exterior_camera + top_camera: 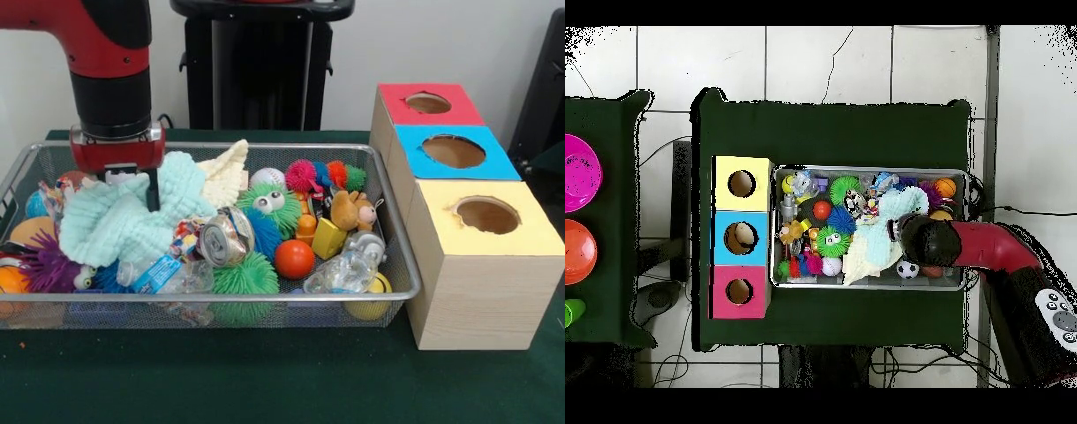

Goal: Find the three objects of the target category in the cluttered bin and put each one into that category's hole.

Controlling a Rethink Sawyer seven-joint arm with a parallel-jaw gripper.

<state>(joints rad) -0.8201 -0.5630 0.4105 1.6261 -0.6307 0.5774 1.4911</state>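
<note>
The silver wire-mesh bin (265,298) lies on the green table, full of toys; it also shows in the overhead view (865,168). A brown plush animal (353,210) lies near its right end, towards the boxes (793,232). I cannot make out the yellow-and-orange plush or the tiger-striped plush in the clutter. The red-topped hole (428,103) is on the box farthest from the camera (739,291). My gripper (141,187) is down in the bin's left part, pressed into a mint knit cloth (124,216), far from the brown plush; it also shows in the overhead view (907,236).
A blue-topped hole (453,150) and a yellow-topped hole (487,215) sit beside the red one. The bin also holds a cream cloth (225,172), green spiky balls (245,278), a red ball (294,259), a tin can (225,237) and clear bottles (344,269).
</note>
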